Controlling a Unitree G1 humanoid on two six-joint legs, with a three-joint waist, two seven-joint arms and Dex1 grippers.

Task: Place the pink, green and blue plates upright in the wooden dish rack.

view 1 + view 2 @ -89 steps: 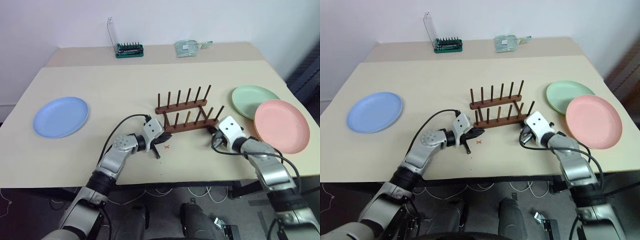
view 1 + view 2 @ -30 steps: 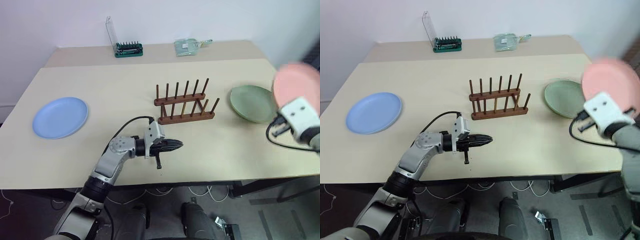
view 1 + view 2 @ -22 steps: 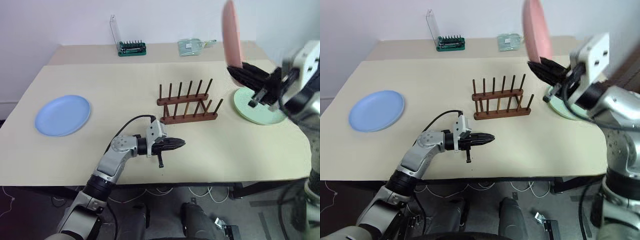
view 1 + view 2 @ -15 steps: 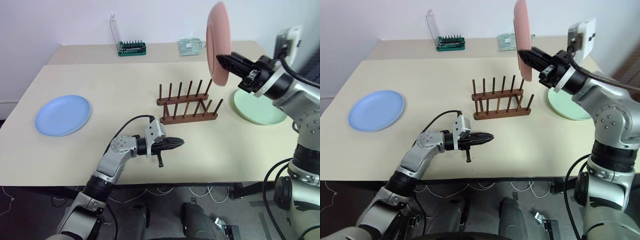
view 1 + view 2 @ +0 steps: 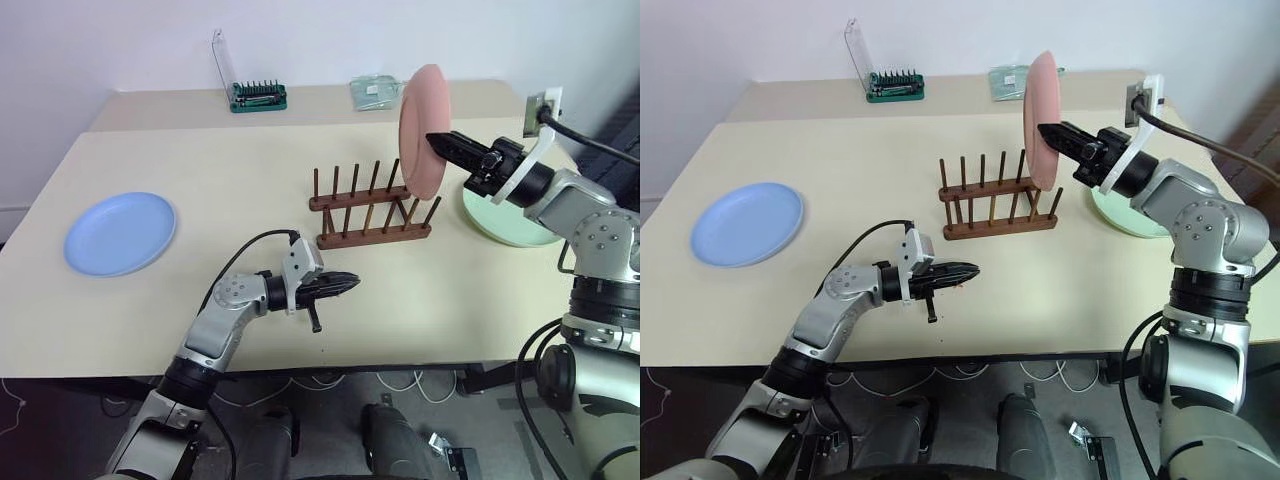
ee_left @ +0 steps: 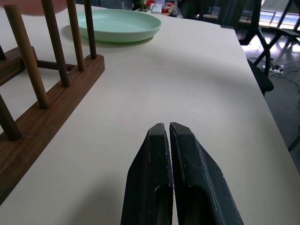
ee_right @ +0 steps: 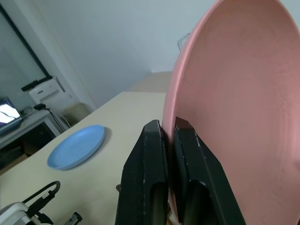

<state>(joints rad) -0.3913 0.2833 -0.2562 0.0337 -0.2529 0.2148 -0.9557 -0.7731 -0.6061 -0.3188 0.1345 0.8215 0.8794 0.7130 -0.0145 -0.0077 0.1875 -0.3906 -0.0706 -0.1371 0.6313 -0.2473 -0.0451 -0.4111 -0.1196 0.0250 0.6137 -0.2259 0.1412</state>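
The work surface is a beige table set against a plain white wall, with dark flooring and cables below its front edge. At the left lies the blue plate, flat and well apart from everything else. At the back edge stand a green tool holder with its clear lid raised, and a clear packet further right. The left gripper hovers level over bare tabletop in front of the wooden dish rack, fingers pressed together and holding nothing. The left wrist view adds the rack's pegs close beside that gripper and the green plate lying flat beyond the rack's end, with chairs past the table edge. The right gripper pinches the rim of the pink plate, held on edge above the rack's right end. The right wrist view shows one finger on each face of the rim, and a monitor at the room's left side.
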